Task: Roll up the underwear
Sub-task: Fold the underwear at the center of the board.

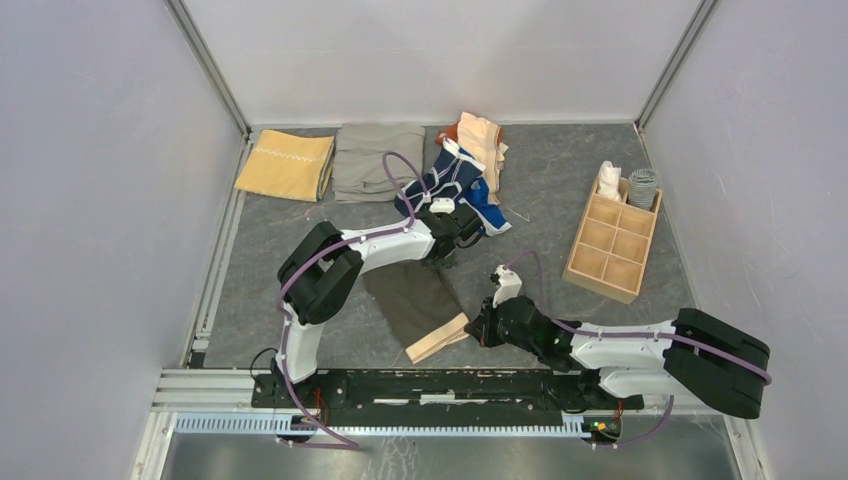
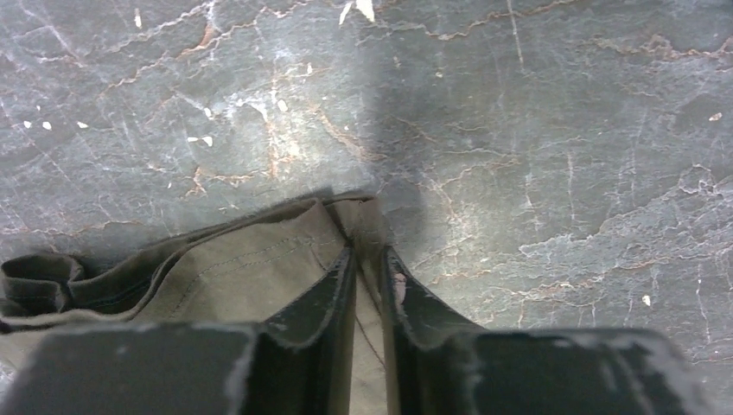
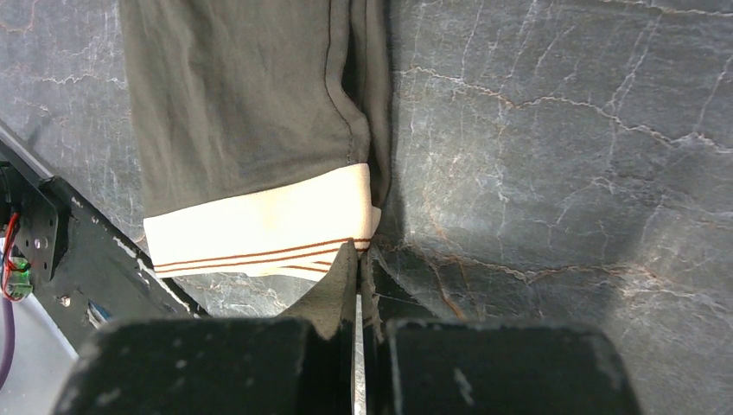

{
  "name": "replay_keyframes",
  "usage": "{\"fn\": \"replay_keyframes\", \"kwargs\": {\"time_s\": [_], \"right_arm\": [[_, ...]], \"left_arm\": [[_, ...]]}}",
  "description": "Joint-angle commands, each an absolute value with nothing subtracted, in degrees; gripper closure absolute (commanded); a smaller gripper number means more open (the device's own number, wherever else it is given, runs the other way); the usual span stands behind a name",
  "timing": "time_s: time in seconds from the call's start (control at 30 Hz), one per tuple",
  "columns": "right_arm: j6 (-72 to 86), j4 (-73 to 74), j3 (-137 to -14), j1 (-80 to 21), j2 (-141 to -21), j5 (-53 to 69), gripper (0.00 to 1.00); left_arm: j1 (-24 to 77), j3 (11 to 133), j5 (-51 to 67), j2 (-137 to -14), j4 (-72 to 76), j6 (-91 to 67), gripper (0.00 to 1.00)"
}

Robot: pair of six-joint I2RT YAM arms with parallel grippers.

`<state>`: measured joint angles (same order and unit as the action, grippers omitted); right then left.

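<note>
Close to the arm bases, the right gripper [image 3: 359, 259] lies low over the table [image 1: 560, 170]. Its black fingers are almost together, with only a thin slit between them. They seem to nip the right corner of the tan waistband [image 3: 259, 229], though the pinch itself is partly hidden by the tips.

The dark grey-brown underwear [image 1: 415, 300] lies flat between the two arms as a broad, roughly rectangular piece. Its waistband end is near and its other end is far. At the far end the left gripper [image 2: 367, 259] is narrow too, and a fold of the olive-looking cloth runs up between its fingers, so it is holding that end.

I judge that the arms grip opposite ends to keep the cloth stretched and smooth, so that a roll can begin without wrinkles.

The cloth is thin, soft knit with stitched seams. The waistband is thicker and cream-tan, with two fine brown stripes. The table is dark, cracked and stone-like.

Farther away lie a navy piece with white trim [image 1: 450, 178], a bright blue piece [image 1: 492, 215] and a peach piece [image 1: 483, 140] in a loose heap. On the right stands a wooden box [image 1: 603, 284] with compartments, with two pale bundles in its far end.
</note>
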<state>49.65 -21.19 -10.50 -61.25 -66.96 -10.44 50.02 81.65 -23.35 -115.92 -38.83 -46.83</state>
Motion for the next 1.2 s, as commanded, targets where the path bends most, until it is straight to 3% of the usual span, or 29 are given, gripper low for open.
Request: {"fn": "replay_keyframes", "kwargs": {"time_s": [0.0,0.13,0.37,0.63,1.17], "right_arm": [[48.17,-16.97,-11.25,-61.57,-66.6,-13.12,1.0],[46.75,-17.6,-11.15,-61.48,-66.19,-13.41,1.0],[43.43,-17.31,-11.33,-61.95,-64.66,-15.24,1.0],[40.13,-16.43,-11.21,-62.54,-60.82,-19.79,1.0],[20.64,-9.21,-16.5,-64.91,-53.81,-20.71,1.0]], "left_arm": [[50.01,76.26,-22.61,-116.23,-39.28,-46.04,0.83],[49.94,77.05,-23.07,-116.22,-39.25,-45.99,0.98],[49.92,79.88,-21.85,-115.34,-37.7,-45.0,0.98],[49.92,72.88,-16.56,-103.16,-24.74,-43.3,0.98],[49.92,57.89,-18.83,-85.58,-14.42,-45.12,0.98]]}}
